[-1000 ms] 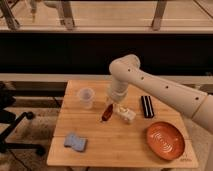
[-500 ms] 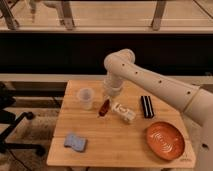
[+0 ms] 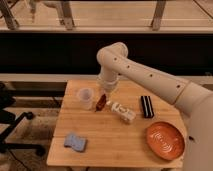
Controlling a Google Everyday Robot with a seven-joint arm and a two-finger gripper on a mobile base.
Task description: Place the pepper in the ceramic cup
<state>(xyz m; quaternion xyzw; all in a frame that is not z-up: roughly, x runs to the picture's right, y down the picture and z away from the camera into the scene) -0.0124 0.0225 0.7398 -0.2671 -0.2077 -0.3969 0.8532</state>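
Observation:
My gripper (image 3: 103,96) hangs from the white arm over the left-middle of the wooden table (image 3: 115,150). It is shut on the small glossy red pepper (image 3: 100,103), which hangs tilted well above the tabletop. The pale ceramic cup (image 3: 85,98) stands upright just left of the pepper, a small gap away. The fingertips are mostly hidden behind the wrist and the pepper.
A pale bottle with a white cap (image 3: 121,111) lies right of the pepper. A black rectangular object (image 3: 146,106) lies further right. An orange-red plate (image 3: 165,140) sits at the front right, a blue sponge (image 3: 75,141) at the front left. A black chair (image 3: 10,117) stands left of the table.
The gripper has moved left and slightly up with the pepper, away from the bottle and closer to the cup.

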